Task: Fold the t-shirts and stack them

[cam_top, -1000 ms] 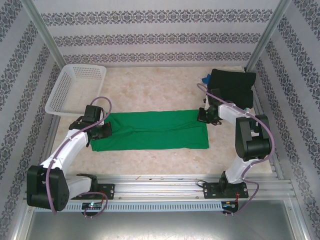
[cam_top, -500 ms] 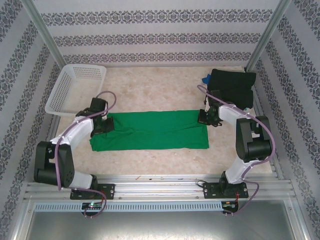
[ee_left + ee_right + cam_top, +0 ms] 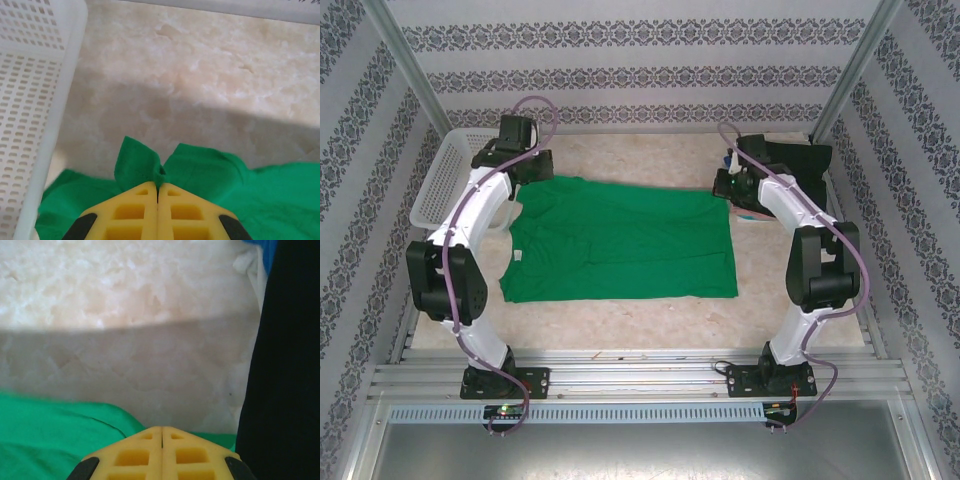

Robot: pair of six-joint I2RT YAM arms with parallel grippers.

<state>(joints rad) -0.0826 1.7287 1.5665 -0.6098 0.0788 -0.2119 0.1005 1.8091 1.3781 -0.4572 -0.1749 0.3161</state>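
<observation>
White walls (image 3: 640, 60) banded with dark floral stripes; pale marbled tabletop (image 3: 630, 160); aluminium corner posts (image 3: 850, 65), slotted rail (image 3: 640, 372) along near edge.

A white plastic lattice basket (image 3: 435, 195) stands at the far left of the tabletop (image 3: 640, 155), close against the left wall. Seen from the left wrist, the basket (image 3: 30, 100) shows a smooth rounded rim above rows of small slots. The tabletop (image 3: 200, 75) is pale beige with a mottled, marble-like look, and a broad shadow crosses it; the right wrist view of the tabletop (image 3: 125, 315) shows the same bright-then-shaded split. Striped wallpaper (image 3: 640, 70) with dark ornamental bands covers the walls. Two metal posts, left (image 3: 405, 60) and right (image 3: 855, 65), slant up at the back corners. Grooved aluminium rails (image 3: 640, 375) run along the near edge, with a slotted strip (image 3: 640, 412) and a grey metal sheet (image 3: 640, 450) below.
</observation>
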